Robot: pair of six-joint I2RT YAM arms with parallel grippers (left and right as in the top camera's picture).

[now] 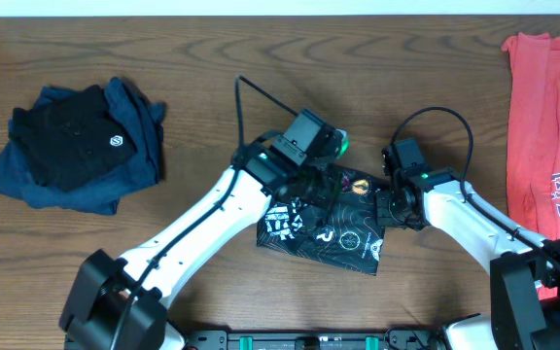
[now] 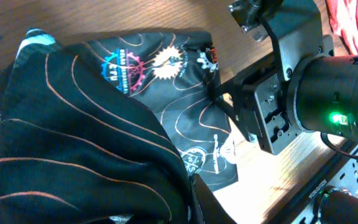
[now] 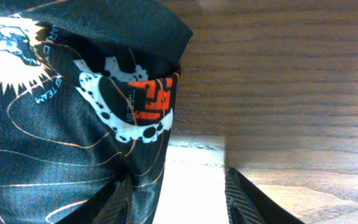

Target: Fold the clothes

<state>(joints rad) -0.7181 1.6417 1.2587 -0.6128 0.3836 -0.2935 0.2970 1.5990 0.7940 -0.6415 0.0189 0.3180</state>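
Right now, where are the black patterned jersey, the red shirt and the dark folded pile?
black jersey [image 1: 343,238]: overhead view, on its patterned middle.
red shirt [image 1: 538,117]: overhead view, on its plain upper body.
dark folded pile [image 1: 71,146]: overhead view, on the black top layer.

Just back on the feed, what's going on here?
Both arms are working the partly folded black jersey. The left gripper is shut on a bunched fold of it; the right gripper stands open at the jersey's right edge, against the cloth. A dark folded pile lies at the left, and a red shirt waits at the right edge.
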